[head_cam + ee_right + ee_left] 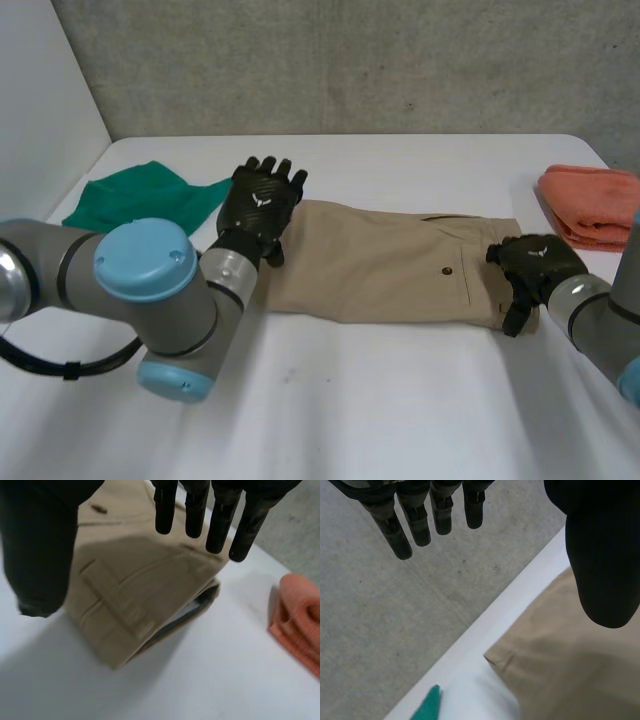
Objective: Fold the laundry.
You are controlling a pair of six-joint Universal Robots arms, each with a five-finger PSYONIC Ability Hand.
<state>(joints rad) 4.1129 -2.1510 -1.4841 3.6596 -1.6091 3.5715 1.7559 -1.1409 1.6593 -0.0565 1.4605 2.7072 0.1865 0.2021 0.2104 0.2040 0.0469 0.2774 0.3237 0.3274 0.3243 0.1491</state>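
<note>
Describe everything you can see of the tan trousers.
The tan trousers, of plain woven-looking cloth, lie flat across the white table, folded lengthwise. The waist end, with a dark button and pocket seams, is at the open right hand; the hemmed leg end is at the open left hand.

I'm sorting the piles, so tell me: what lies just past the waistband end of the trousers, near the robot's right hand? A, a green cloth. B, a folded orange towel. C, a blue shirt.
B: the orange towel lies folded just past the waistband of the trousers, near the right hand; the green cloth lies at the opposite end.
</note>
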